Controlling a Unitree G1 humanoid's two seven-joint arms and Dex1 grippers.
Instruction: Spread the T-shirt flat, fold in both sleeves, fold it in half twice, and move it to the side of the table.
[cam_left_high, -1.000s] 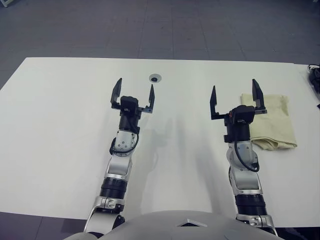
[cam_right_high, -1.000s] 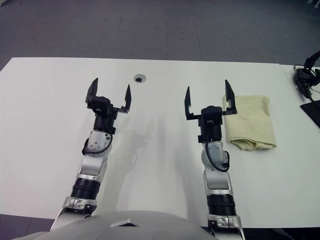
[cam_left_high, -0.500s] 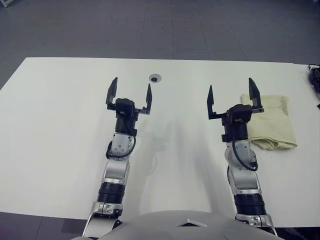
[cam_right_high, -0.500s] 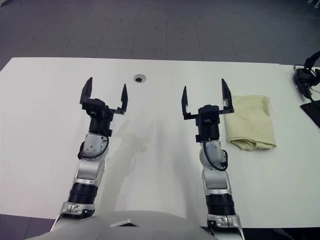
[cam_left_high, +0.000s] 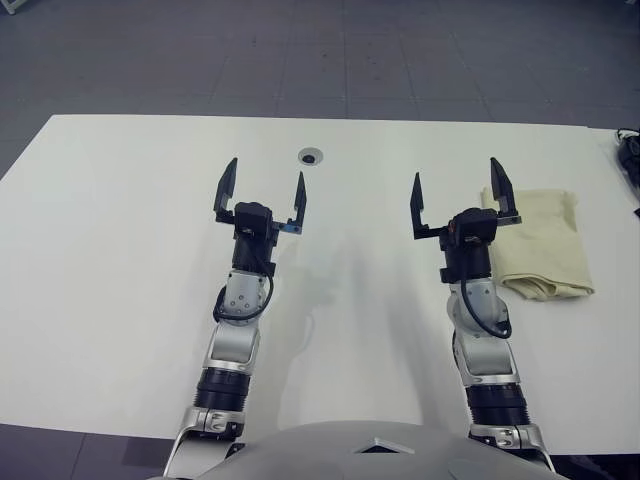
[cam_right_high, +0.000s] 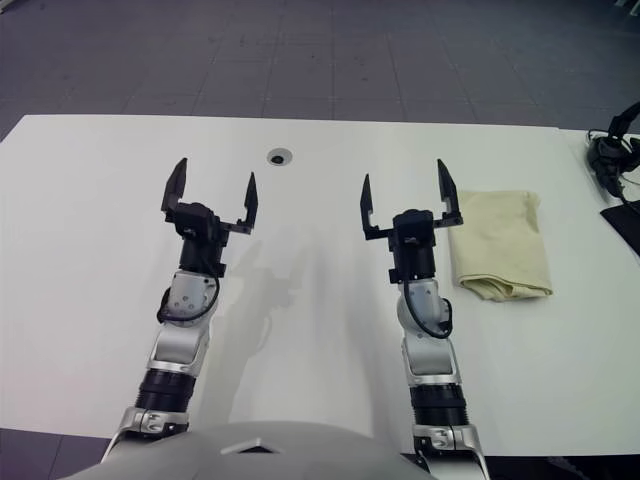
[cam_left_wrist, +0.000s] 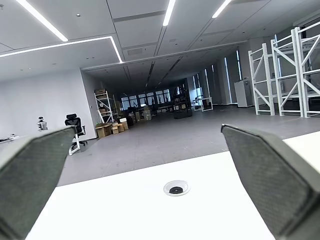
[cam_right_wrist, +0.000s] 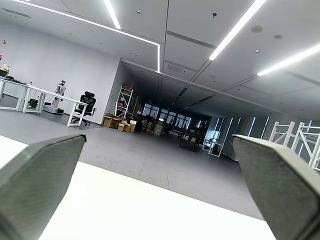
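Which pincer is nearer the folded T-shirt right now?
Right. The right pincer is open beside the left edge of the T-shirt; the left pincer is open much farther left, beyond the right arm.

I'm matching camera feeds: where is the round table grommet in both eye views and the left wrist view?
Left eye view: grommet upper centre, beyond the left pincer.
Right eye view: grommet left of centre, near the table's far edge.
Left wrist view: grommet between the pincer's fingers.
Shared landmark: the left pincer.
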